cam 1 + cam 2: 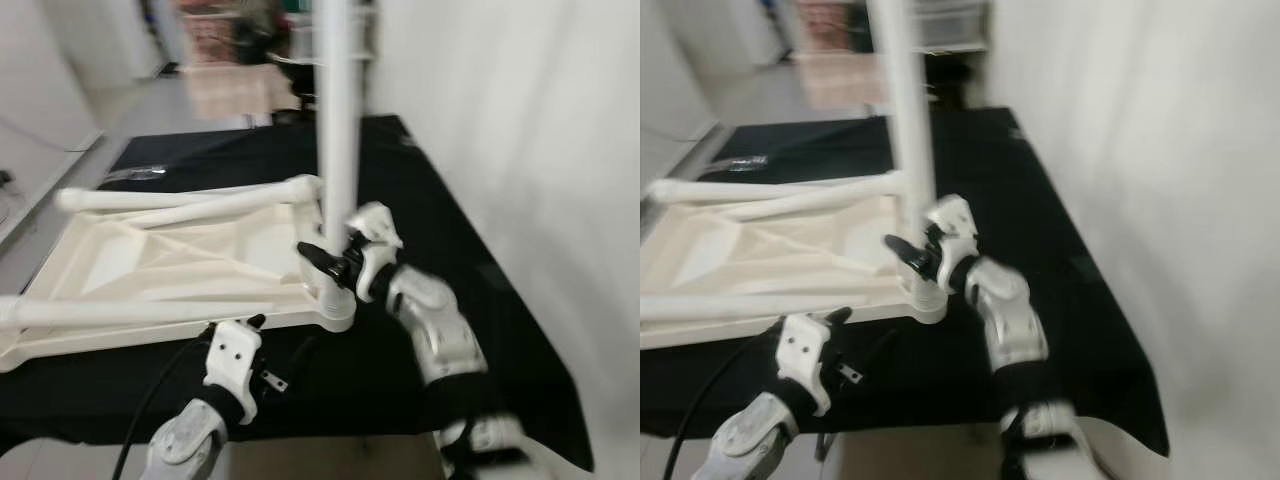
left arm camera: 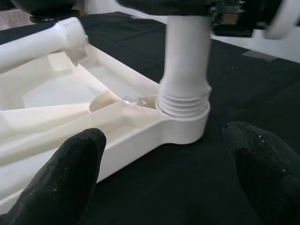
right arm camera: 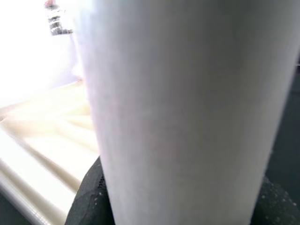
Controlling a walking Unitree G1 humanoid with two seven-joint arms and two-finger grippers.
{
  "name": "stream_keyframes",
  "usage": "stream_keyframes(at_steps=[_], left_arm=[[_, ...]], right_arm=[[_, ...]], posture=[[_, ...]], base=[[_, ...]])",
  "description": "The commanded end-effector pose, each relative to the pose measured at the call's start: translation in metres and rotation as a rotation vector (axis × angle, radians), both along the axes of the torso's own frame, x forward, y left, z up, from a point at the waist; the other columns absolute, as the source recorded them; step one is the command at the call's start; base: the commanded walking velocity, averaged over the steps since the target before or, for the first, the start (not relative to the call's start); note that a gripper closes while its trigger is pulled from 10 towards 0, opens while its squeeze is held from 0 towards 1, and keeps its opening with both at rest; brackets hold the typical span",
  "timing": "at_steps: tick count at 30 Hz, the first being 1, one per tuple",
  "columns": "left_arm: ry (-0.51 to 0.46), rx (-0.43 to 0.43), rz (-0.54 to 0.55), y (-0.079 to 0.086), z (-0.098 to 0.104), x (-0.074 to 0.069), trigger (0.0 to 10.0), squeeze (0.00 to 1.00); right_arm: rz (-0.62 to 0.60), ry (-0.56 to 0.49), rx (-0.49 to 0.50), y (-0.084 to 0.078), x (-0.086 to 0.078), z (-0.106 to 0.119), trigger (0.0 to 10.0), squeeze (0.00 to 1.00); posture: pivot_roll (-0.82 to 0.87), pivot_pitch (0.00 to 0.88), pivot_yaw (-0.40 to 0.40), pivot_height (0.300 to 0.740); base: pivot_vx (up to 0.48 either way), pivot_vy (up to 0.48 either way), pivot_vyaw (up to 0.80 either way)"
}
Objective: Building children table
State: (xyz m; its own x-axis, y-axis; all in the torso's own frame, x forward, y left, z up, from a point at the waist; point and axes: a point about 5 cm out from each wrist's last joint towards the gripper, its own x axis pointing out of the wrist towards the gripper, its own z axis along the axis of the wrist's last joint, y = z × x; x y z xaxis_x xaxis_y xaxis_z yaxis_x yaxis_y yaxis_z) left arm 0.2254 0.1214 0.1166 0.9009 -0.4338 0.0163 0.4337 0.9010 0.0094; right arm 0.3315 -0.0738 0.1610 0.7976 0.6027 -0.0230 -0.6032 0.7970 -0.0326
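A white plastic children's tabletop [image 1: 170, 260] lies upside down on the black-covered table [image 1: 440, 190]. One white leg [image 1: 335, 120] stands upright in the tabletop's near right corner socket [image 2: 185, 122], with its threads showing above the socket. My right gripper [image 1: 330, 262] is shut on this leg low down, and black fingers [image 3: 89, 197] wrap its shaft [image 3: 183, 112]. My left gripper [image 2: 164, 178] hovers open in front of that corner, touching nothing. Two loose legs [image 1: 190, 198] lie along the tabletop's far side. Another leg [image 1: 130, 312] lies along its near side.
A white wall [image 1: 540, 120] runs close along the table's right edge. Grey floor [image 1: 150, 110] and blurred furniture [image 1: 230, 40] lie beyond the far end. A black cable [image 1: 150, 400] hangs from my left arm at the table's front edge.
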Motion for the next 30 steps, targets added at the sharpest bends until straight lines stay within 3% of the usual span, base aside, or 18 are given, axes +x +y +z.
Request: stream_keyframes(at_steps=[1, 4, 5, 6, 7, 11, 12, 13, 14, 15, 16, 17, 18, 25, 27, 28, 29, 30], left_arm=[[0.015, 0.009, -0.004, 0.003, -0.001, -0.001, 10.0, 0.00], [0.017, 0.009, -0.008, 0.003, -0.002, 0.000, 10.0, 0.00], [0.016, 0.008, -0.006, 0.003, -0.002, 0.000, 10.0, 0.00], [0.016, 0.008, -0.006, 0.003, -0.002, 0.000, 10.0, 0.00], [0.015, 0.005, 0.000, 0.003, -0.002, 0.000, 10.0, 0.00], [0.014, 0.001, 0.008, 0.003, -0.002, 0.001, 10.0, 0.00], [0.016, 0.003, 0.002, 0.002, -0.003, 0.001, 10.0, 0.00], [0.018, 0.004, -0.005, 0.001, -0.003, 0.002, 10.0, 0.00], [0.018, 0.004, -0.005, 0.001, -0.003, 0.002, 10.0, 0.00], [0.020, 0.004, -0.011, 0.001, -0.004, 0.002, 10.0, 0.00], [0.020, 0.004, -0.011, 0.001, -0.004, 0.002, 10.0, 0.00], [0.023, 0.005, -0.015, 0.000, -0.005, 0.003, 10.0, 0.00], [0.024, 0.005, -0.017, 0.000, -0.005, 0.004, 10.0, 0.00], [0.023, 0.014, -0.017, 0.000, -0.006, 0.005, 10.0, 0.00], [0.022, 0.015, -0.016, 0.000, -0.006, 0.005, 10.0, 0.00], [0.022, 0.015, -0.016, 0.000, -0.006, 0.005, 10.0, 0.00], [0.022, 0.015, -0.016, 0.000, -0.006, 0.005, 10.0, 0.00], [0.022, 0.015, -0.017, 0.000, -0.006, 0.006, 10.0, 0.00]], right_arm=[[-0.067, 0.181, -0.054, -0.003, -0.009, -0.034, 0.0, 0.00], [-0.021, 0.173, -0.060, 0.000, -0.006, -0.032, 0.0, 0.00], [-0.031, 0.176, -0.063, -0.001, 0.000, -0.030, 1.7, 0.00], [-0.031, 0.176, -0.063, -0.001, 0.000, -0.030, 1.7, 0.00], [-0.013, 0.165, -0.038, 0.000, 0.004, -0.025, 10.0, 0.00], [0.019, 0.144, -0.013, 0.002, 0.007, -0.019, 10.0, 0.00], [0.117, 0.122, -0.007, 0.003, 0.012, -0.011, 10.0, 1.00], [0.269, 0.080, 0.009, 0.005, 0.015, 0.002, 10.0, 1.00], [0.269, 0.080, 0.009, 0.005, 0.015, 0.002, 10.0, 1.00], [0.397, 0.044, 0.012, 0.006, 0.014, 0.014, 10.0, 1.00], [0.397, 0.044, 0.012, 0.006, 0.014, 0.014, 10.0, 1.00], [0.534, 0.009, -0.008, 0.005, 0.012, 0.022, 10.0, 0.00], [0.652, 0.009, -0.031, 0.004, 0.009, 0.025, 10.0, 0.00], [0.872, 0.087, -0.089, 0.002, 0.015, 0.022, 10.0, 0.00], [0.881, 0.097, -0.089, 0.002, 0.016, 0.022, 10.0, 0.00], [0.883, 0.103, -0.088, 0.003, 0.017, 0.021, 3.7, 0.00], [0.883, 0.103, -0.088, 0.003, 0.017, 0.021, 3.7, 0.00], [0.894, 0.120, -0.086, 0.003, 0.018, 0.018, 0.0, 0.00]], posture=[[-0.02, 0.063, 0.046, 0.740], [-0.02, 0.054, 0.045, 0.740], [-0.02, 0.054, 0.045, 0.740], [-0.02, 0.054, 0.045, 0.740], [-0.02, 0.050, 0.048, 0.740], [-0.02, 0.050, 0.048, 0.740], [-0.02, 0.042, 0.045, 0.740], [-0.02, 0.036, 0.046, 0.740], [-0.02, 0.036, 0.046, 0.740], [-0.02, 0.030, 0.048, 0.740], [-0.02, 0.030, 0.048, 0.740], [-0.02, 0.020, 0.047, 0.740], [-0.02, 0.020, 0.047, 0.740], [-0.01, 0.006, 0.046, 0.740], [-0.01, 0.006, 0.046, 0.740], [-0.01, 0.007, 0.046, 0.740], [-0.01, 0.007, 0.046, 0.740], [-0.01, 0.007, 0.046, 0.740]], base=[[0.000, 0.000, 0.00], [0.000, 0.000, 0.00], [0.000, 0.000, 0.00], [0.000, 0.000, 0.00], [0.000, 0.000, 0.00], [0.000, 0.000, 0.00], [0.000, 0.000, 0.00], [0.000, 0.000, 0.00], [0.000, 0.000, 0.00], [0.000, 0.000, 0.00], [0.000, 0.000, 0.00], [0.000, 0.000, 0.00], [0.000, 0.000, 0.00], [0.000, 0.000, 0.00], [0.000, 0.000, 0.00], [0.000, 0.000, 0.00], [0.000, 0.000, 0.00], [0.000, 0.000, 0.00]])
